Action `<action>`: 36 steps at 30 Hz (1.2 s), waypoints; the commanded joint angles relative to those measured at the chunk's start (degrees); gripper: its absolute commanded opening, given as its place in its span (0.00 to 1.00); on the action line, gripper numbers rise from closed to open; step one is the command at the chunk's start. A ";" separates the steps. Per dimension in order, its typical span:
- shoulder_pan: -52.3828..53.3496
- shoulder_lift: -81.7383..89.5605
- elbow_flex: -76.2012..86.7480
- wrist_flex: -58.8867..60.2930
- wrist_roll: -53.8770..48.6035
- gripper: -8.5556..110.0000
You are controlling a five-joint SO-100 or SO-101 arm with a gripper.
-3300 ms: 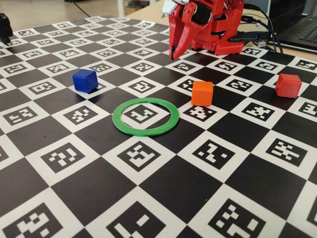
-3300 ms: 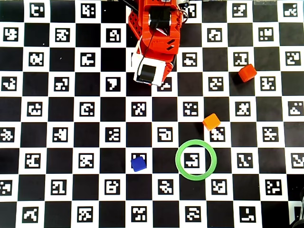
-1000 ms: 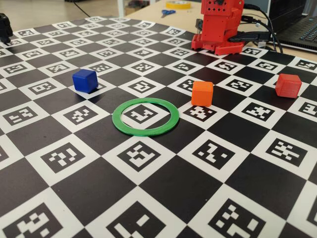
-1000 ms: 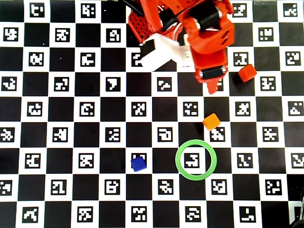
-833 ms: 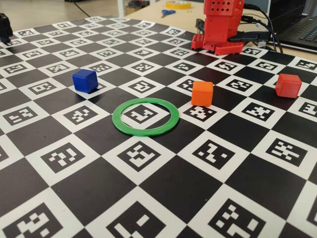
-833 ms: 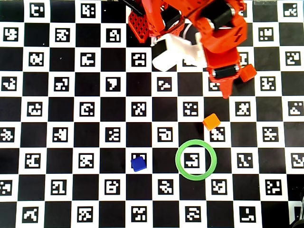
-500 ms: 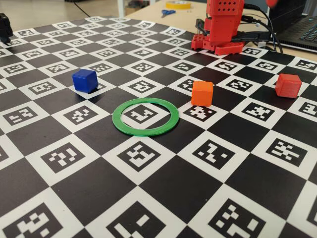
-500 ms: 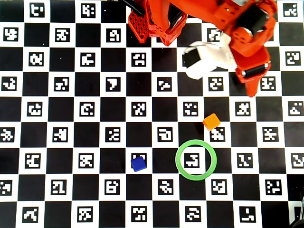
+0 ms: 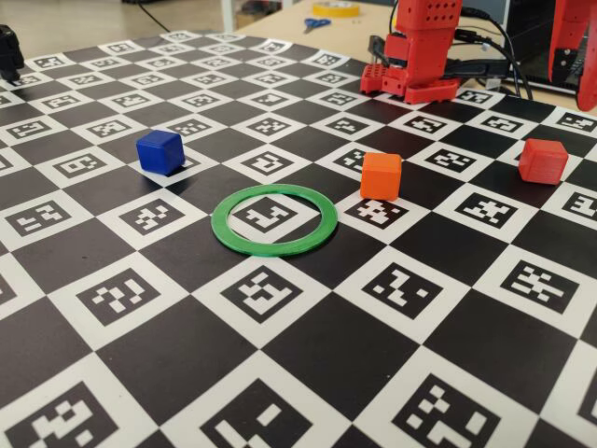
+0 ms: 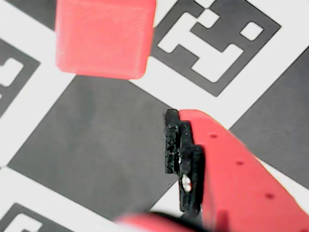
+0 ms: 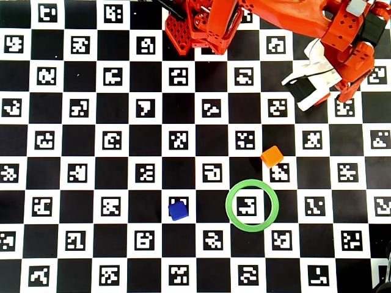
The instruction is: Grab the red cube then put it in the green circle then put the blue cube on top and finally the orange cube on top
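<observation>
Red cube lying free on checkered mat; gripper nearby, jaw state seemingly unreadable

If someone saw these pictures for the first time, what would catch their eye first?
Probably the black-and-white marker board, then the green circle near its middle, with the orange cube just beyond it and the blue cube off to the left in the fixed view. The red cube sits far right, the red arm overhead.
</observation>
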 commanded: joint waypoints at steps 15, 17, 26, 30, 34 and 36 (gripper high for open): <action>0.35 3.43 13.10 -11.69 9.76 0.44; 0.09 3.60 13.36 -12.39 10.11 0.45; -0.26 2.37 16.35 -17.58 12.74 0.45; -0.35 1.49 17.93 -19.42 14.15 0.45; -0.79 0.18 18.46 -20.48 15.03 0.45; -0.97 -0.53 18.46 -21.09 15.38 0.45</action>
